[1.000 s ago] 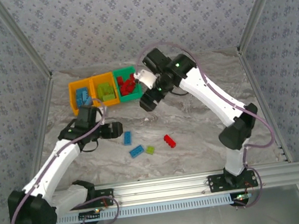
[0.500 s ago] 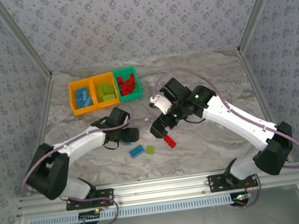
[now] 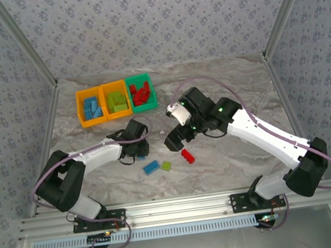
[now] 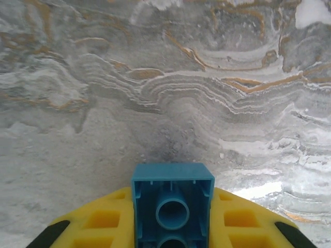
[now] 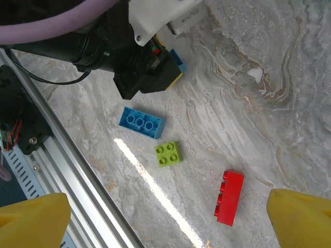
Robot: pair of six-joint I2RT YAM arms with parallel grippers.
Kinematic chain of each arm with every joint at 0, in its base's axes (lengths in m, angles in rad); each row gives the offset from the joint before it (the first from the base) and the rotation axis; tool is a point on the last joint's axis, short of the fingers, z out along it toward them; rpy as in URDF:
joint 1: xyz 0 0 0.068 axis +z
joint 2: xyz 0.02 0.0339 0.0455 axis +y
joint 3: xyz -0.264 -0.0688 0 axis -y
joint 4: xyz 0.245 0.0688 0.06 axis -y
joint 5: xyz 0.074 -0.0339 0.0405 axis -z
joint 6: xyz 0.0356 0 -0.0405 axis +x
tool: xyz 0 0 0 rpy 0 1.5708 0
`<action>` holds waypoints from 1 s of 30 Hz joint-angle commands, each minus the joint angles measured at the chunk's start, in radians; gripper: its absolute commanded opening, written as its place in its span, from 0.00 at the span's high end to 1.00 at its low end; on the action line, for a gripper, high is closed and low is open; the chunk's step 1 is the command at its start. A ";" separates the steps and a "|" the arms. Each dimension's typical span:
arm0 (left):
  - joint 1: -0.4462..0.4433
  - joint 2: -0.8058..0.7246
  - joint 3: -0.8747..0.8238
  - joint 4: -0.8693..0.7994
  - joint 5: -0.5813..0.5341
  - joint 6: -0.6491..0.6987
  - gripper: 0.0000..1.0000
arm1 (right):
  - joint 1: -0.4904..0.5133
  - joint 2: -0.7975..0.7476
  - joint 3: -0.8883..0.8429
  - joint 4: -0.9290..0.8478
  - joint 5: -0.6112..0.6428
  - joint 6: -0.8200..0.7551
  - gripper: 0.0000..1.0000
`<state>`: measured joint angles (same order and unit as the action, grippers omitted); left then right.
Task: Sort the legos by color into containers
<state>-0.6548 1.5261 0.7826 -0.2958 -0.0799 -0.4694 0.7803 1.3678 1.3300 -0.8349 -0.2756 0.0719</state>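
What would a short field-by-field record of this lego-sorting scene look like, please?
left tool: shut on the held blue lego
right tool: open, above the table, near the red lego
loose on table: blue lego, lime green lego and the red lego, all apart
left orange bin: blue legos
middle orange bin: lime green legos
green bin: red legos
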 commanded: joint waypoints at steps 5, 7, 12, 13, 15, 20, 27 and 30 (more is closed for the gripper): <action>0.092 -0.186 0.115 -0.088 -0.159 0.121 0.76 | -0.005 -0.104 -0.030 0.117 0.048 0.077 0.00; 0.183 -0.218 0.144 -0.062 -0.174 0.160 0.76 | -0.006 -0.139 -0.064 0.166 0.064 0.093 0.00; 0.375 -0.195 0.203 0.095 -0.261 0.256 0.76 | -0.008 -0.200 -0.116 0.216 0.081 0.120 0.00; 0.413 -0.160 0.225 0.124 -0.260 0.282 0.76 | -0.009 -0.207 -0.122 0.220 0.081 0.124 0.00; 0.473 -0.075 0.289 0.142 -0.264 0.316 0.76 | -0.009 -0.218 -0.129 0.220 0.082 0.129 0.00; 0.562 0.162 0.450 0.209 -0.180 0.341 0.75 | -0.007 -0.231 -0.129 0.194 0.066 0.137 0.00; 0.627 0.348 0.631 0.178 -0.090 0.316 0.57 | -0.006 -0.269 -0.173 0.177 0.075 0.146 0.00; 0.626 0.335 0.633 0.174 -0.072 0.318 0.49 | -0.008 -0.274 -0.182 0.187 0.082 0.149 0.00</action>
<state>-0.0292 1.8870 1.3674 -0.1299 -0.1989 -0.1555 0.7769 1.1084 1.1633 -0.6399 -0.2127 0.1993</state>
